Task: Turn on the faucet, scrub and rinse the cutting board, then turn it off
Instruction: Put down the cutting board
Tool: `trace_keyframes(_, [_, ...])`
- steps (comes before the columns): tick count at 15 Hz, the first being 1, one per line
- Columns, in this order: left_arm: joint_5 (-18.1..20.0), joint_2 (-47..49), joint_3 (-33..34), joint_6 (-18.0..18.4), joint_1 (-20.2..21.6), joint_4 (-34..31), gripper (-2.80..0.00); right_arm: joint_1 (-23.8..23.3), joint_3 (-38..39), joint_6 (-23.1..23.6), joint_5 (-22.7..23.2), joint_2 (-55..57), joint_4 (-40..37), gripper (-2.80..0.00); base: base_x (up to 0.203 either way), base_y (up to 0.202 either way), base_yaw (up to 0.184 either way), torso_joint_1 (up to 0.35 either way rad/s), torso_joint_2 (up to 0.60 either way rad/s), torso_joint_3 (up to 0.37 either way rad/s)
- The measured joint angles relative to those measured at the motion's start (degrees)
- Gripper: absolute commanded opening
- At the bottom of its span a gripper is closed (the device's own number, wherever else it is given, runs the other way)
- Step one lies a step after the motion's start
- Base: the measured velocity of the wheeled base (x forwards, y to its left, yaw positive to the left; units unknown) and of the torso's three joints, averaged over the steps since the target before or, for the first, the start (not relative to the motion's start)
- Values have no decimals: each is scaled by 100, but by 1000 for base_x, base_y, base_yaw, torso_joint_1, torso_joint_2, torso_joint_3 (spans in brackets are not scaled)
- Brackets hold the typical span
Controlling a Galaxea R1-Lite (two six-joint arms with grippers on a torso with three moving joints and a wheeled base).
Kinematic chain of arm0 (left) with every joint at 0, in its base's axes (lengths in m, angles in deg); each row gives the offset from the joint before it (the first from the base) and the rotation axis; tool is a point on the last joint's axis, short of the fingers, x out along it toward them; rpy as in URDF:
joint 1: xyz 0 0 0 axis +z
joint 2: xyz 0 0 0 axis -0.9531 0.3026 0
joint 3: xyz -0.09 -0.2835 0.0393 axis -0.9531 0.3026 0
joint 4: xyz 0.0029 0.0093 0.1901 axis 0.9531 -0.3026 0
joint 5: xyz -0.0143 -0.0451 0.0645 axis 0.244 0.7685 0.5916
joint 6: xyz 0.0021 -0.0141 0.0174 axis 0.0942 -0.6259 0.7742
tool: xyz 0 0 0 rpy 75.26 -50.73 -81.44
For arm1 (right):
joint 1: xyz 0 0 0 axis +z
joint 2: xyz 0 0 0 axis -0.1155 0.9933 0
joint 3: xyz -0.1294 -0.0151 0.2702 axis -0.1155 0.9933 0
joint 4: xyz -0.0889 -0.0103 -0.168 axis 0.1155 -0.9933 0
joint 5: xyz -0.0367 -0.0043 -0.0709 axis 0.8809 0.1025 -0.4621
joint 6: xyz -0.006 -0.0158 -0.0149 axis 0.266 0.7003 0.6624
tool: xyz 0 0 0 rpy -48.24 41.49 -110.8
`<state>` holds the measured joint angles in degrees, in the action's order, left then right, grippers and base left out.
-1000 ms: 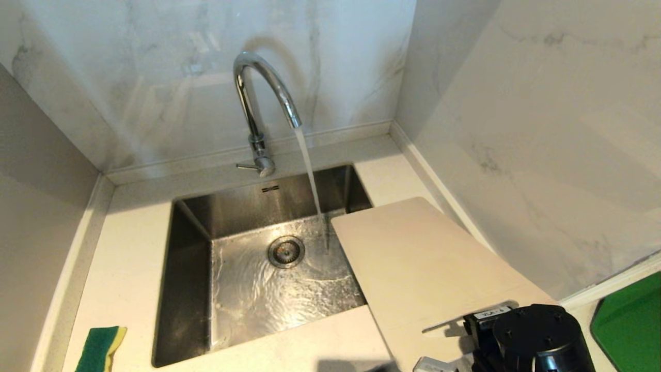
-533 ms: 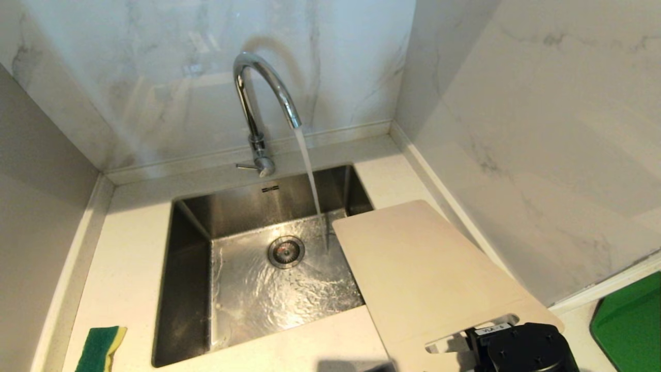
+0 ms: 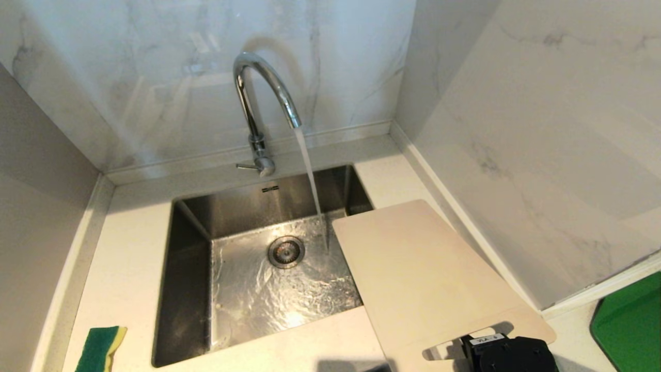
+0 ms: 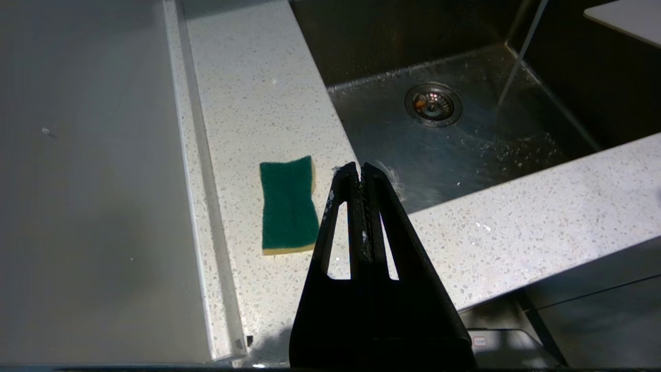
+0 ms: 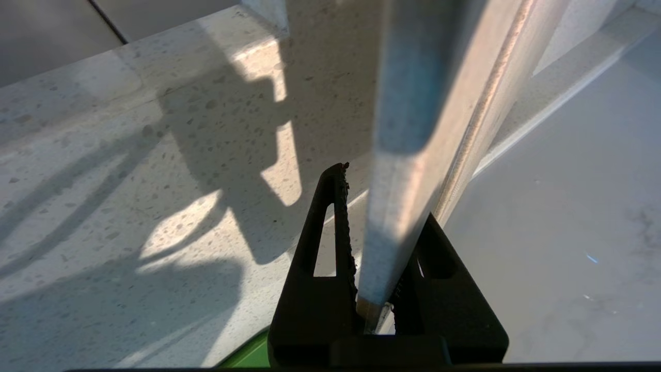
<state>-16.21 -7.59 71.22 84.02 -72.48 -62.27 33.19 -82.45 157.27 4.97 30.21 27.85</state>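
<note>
Board lowered, tap running.
Right pincer (image 5: pixel 384 217) has sunk toward the frame's bottom edge, clamping the cutting board (image 3: pixel 423 274) at its handle end over bench and sink (image 3: pixel 186 289) rim; left pincer (image 4: pixel 361 173) clenched, empty.

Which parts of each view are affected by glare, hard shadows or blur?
Head view: bright reflections on the wet sink floor and the faucet; its soft shadow on the wall. Right wrist view: hard-edged shadows across the counter; the cutting board, clamped in the right end effector, is blurred up close. Left wrist view: evenly lit; sponge sharp.
</note>
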Motion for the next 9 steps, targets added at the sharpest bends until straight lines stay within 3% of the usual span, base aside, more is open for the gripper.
trace_keyframes(9, [0, 0, 0, -1, 0, -2, -280, 44, 86, -256, -13, 129, 51, -280, 0, 0, 0, 0, 0, 0])
